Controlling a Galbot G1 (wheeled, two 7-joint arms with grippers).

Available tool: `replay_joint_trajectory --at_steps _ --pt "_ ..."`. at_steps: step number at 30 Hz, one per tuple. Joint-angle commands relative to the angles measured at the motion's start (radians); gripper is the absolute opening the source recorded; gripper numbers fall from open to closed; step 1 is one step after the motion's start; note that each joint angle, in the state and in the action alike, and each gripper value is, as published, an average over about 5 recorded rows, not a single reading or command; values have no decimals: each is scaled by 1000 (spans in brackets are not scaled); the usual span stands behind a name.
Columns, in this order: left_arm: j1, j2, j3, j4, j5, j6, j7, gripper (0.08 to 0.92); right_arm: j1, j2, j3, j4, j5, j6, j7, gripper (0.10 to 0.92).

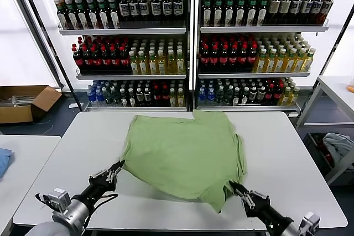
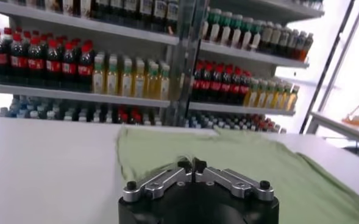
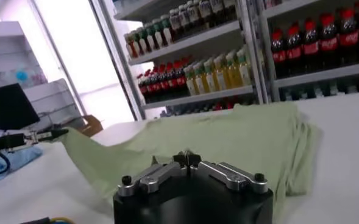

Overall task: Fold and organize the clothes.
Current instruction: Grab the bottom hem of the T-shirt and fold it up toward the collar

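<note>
Shirt (image 1: 182, 153) lies mid-tabletop (image 1: 298, 153); I have left gripper (image 1: 115, 171) and right gripper (image 1: 238, 190), fingers pinched shut on its near corners, likely to lift that edge for folding.

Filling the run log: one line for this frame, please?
stage: hem lift | left gripper: jaws shut on shirt near-left corner | right gripper: jaws shut on near-right corner | shirt: back up, near edge raised off table

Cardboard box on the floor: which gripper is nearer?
Left. The left gripper is shut on the shirt's near-left edge, on the cardboard box's side; the right gripper pinches the shirt's near-right corner, farther off.
</note>
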Motion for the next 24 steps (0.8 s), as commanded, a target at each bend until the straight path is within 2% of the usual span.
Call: replay_joint_trajectory --at_steps 1,8,13,18,22,24 --pt "-301 2 47 223 -100 -5 -23 85 261 -35 -28 -175 45 -15 11 106" --pt "-454 -21 82 382 -132 1 -47 85 429 -48 -93 -344 40 -16 21 106" --pt "-522 -42 114 496 -101 5 -47 85 539 -37 -167 -449 6 -11 28 106" --pt "-539 -60 149 605 -27 17 -22 85 614 -11 -242 -525 -53 -2 50 106" --pt "-516 -69 156 625 40 24 -3 85 624 4 -275 -554 -110 -8 66 127" --pt "-500 -66 153 616 58 26 3 88 611 4 -281 -549 -129 -10 69 163"
